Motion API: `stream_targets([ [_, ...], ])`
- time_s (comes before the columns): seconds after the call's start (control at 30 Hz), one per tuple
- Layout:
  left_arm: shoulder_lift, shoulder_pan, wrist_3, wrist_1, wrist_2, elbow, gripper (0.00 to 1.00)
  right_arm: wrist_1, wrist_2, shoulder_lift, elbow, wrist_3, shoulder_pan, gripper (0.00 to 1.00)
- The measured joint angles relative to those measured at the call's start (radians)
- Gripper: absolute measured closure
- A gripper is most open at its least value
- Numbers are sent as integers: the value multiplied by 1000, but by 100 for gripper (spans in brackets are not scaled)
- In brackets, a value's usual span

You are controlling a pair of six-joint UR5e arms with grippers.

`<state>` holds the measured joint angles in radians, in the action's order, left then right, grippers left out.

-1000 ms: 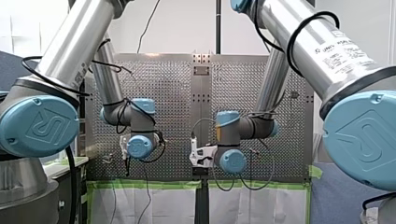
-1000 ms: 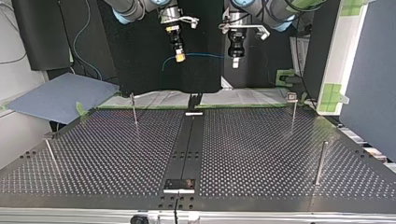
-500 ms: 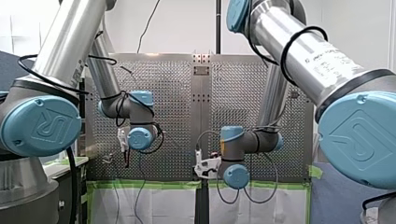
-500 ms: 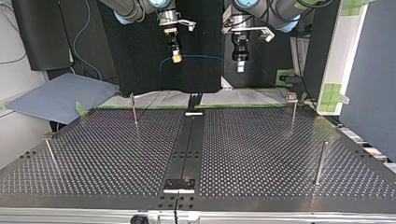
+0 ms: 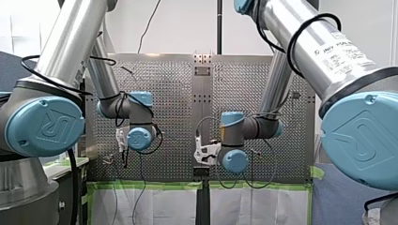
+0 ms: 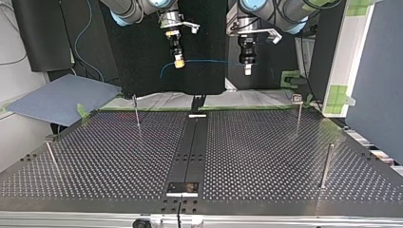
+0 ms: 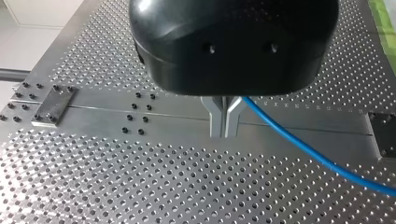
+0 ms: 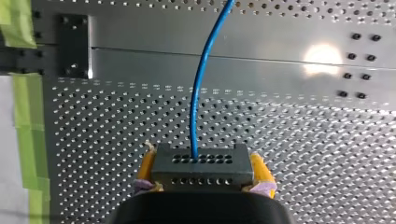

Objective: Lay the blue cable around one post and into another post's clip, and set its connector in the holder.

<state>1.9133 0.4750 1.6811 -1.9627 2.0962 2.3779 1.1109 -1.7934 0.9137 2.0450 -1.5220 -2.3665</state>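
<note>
The blue cable [image 6: 209, 61] hangs in the air above the table's far edge, strung between both grippers. In the left wrist view my left gripper [image 7: 225, 130] has its metal fingers shut on the blue cable [image 7: 299, 144], which trails off to one side over the plate. My right gripper [image 8: 202, 157] holds the dark grey connector [image 8: 219, 173] between its yellow pads, and the cable [image 8: 201, 93] leaves it straight ahead. In the top view my right gripper [image 6: 178, 61] is at the left and my left gripper [image 6: 247, 69] at the right.
Thin posts stand on the perforated table [image 6: 266, 156]: one at the far left [image 6: 137, 113], one with a clip at the far right [image 6: 298, 113], one near right [image 6: 326, 165] and one near left [image 6: 51, 154]. A black holder plate [image 6: 182, 187] lies on the centre strip near the front.
In the top view my left gripper has come lower and a little to the right. My right gripper shifted slightly left. The cable between them now runs straighter.
</note>
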Motion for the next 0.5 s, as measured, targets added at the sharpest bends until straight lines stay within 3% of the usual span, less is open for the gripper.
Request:
stream_targets([
  [0.2, -1, -9, 2, -1, -1, -1, 93, -40, 0, 50, -16, -2, -4, 100],
  [0.5, -22, -27, 30, -22, 0, -9, 93, -109, 15, 122, -80, 9, -17, 100],
])
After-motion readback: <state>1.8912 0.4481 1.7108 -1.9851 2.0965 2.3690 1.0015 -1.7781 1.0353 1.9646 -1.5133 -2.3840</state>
